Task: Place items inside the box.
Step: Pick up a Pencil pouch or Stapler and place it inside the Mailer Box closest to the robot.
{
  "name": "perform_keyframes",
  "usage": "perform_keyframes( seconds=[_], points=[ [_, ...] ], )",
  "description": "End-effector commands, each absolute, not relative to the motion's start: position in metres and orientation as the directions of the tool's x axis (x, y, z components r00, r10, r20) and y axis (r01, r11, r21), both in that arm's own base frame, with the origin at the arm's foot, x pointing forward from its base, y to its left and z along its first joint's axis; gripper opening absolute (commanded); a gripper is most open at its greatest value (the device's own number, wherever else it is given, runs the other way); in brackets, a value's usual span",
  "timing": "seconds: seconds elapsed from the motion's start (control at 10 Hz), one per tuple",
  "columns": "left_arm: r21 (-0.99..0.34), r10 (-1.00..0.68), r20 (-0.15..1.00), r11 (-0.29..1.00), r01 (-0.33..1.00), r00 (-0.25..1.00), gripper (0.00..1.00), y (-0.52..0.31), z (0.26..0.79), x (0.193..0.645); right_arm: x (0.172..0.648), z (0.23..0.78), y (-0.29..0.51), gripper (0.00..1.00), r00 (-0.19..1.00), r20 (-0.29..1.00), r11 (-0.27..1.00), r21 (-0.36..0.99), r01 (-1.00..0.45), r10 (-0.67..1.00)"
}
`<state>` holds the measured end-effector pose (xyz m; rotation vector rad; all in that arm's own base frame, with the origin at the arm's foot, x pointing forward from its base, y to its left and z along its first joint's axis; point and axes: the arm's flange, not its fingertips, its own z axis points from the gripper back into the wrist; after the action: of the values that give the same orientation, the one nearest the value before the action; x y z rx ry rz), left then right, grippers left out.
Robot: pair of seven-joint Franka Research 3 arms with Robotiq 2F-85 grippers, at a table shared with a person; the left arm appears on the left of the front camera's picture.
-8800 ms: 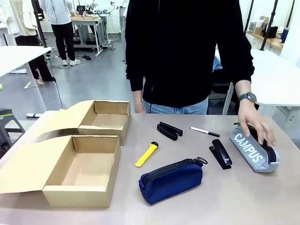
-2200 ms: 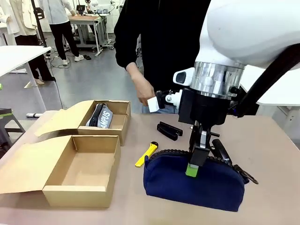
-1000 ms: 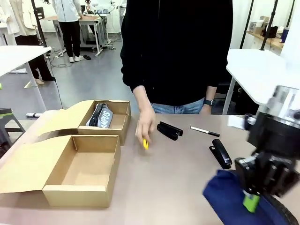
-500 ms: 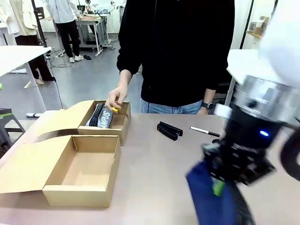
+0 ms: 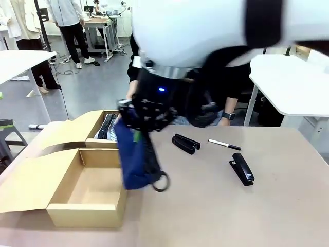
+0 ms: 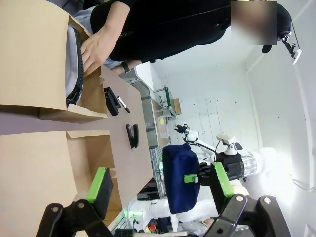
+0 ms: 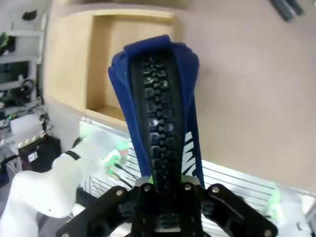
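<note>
**Navy pouch in the air at the box's rim, not yet set down**

On the tabletop point(image 5: 216, 206), the step in hand is the carry. The right arm point(image 5: 205, 25) reaches across from its side toward the larger box point(image 5: 87, 211), the one nearer the camera, which lies open with its flap folded out. Behind it, the smaller box point(image 5: 97, 143) holds a grey pouch point(image 5: 107, 126), and the person's hand point(image 6: 98, 47) rests at that pouch.

The right gripper point(image 5: 136, 135) is clamped on one end of the navy pouch point(image 5: 134, 164), pinching it at the zip. The pouch hangs lengthwise, zip ring lowest, about at the larger box's right wall: part of it seems to be over the opening and part over the tabletop. It is clear of the box floor.

The left gripper point(image 6: 160, 177) stands wide with nothing between its pads, looking across both boxes.

Judged from this, the next move calls for a little more travel toward the box's middle, so that the hanging end clears the wall. Then comes a descent that lets the soft pouch fold down along the box's long side before the gripper lets go.

The black stapler point(image 5: 241, 169), the clip-like piece point(image 5: 186, 143) and the pen point(image 5: 224, 144) lie on the tabletop, well apart from the boxes.
</note>
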<state>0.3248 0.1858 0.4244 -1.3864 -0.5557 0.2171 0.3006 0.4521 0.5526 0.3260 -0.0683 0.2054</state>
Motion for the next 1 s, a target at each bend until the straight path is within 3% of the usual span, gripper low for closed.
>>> perform_keyframes(
  seconds=[0.0,0.1,0.2,0.5,0.6,0.9],
  points=[
    [-0.962,0.454,0.265,0.188,0.199,0.851,1.0,0.186,0.424,0.323,0.302,0.53,0.507,0.08,0.986,0.001,0.948,0.274,-0.163,0.169],
    [-0.962,0.454,0.265,0.188,0.199,0.851,1.0,0.186,0.424,0.323,0.294,0.525,0.521,0.08,0.969,-0.043,0.939,0.261,-0.224,0.244],
    [-0.962,0.454,0.265,0.188,0.199,0.851,1.0,0.186,0.424,0.323,0.302,0.535,0.476,0.08,0.977,0.056,0.925,0.316,-0.211,0.204],
    [-0.962,0.454,0.265,0.188,0.199,0.851,1.0,0.186,0.424,0.323,0.299,0.517,0.496,0.08,0.975,0.01,0.927,0.307,-0.215,0.223],
    [-0.962,0.454,0.265,0.188,0.199,0.851,1.0,0.186,0.424,0.323,0.306,0.515,0.518,0.08,0.993,-0.032,0.973,0.203,-0.109,0.118],
    [-0.962,0.454,0.265,0.188,0.199,0.851,1.0,0.186,0.424,0.323,0.333,0.505,0.564,0.08,0.99,-0.094,0.974,0.19,0.122,-0.106]
  ],
)
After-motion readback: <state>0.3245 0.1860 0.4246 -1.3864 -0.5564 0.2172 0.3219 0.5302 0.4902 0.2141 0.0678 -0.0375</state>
